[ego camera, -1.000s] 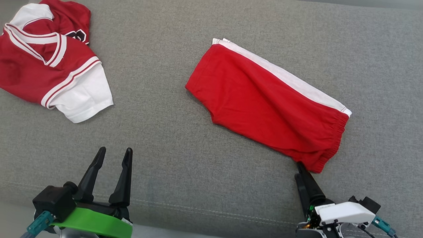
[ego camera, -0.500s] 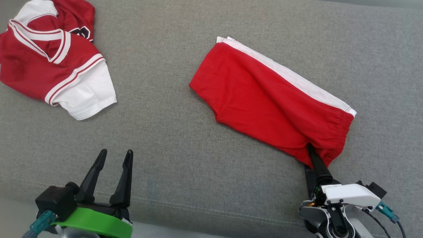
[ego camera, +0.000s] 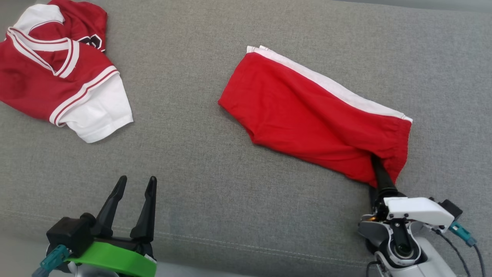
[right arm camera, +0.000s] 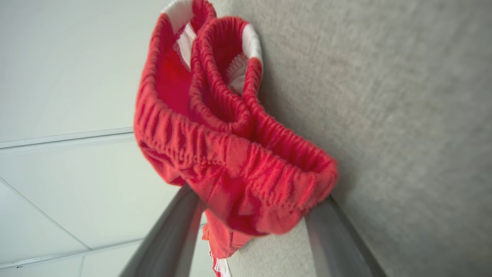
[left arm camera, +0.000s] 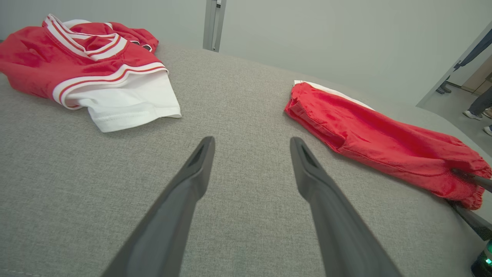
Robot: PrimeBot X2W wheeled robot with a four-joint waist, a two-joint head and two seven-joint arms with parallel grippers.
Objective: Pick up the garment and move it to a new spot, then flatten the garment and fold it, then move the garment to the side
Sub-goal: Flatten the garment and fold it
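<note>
The garment, red shorts (ego camera: pixel 307 115) with a white side stripe, lies flat and slanted on the grey cushion, waistband toward the lower right. My right gripper (ego camera: pixel 374 165) reaches into the waistband's near corner. In the right wrist view the gathered waistband (right arm camera: pixel 230 154) bunches between the two fingers (right arm camera: pixel 173 231), which stand wide apart around it, one above the cloth and one against the cushion. My left gripper (ego camera: pixel 137 179) rests open and empty at the lower left, well away from the shorts (left arm camera: pixel 376 142); its fingers (left arm camera: pixel 192 184) point over bare cushion.
A crumpled red and white jersey (ego camera: pixel 57 77) lies at the far left, also in the left wrist view (left arm camera: pixel 77 65). The grey cushion (ego camera: pixel 230 192) has a seam near its front edge. People's feet (left arm camera: pixel 472 113) stand on the floor beyond the cushion's right end.
My right gripper has pushed forward from just below the waistband corner to straddle it, and that end of the shorts has shifted and bunched. The left gripper stayed put.
</note>
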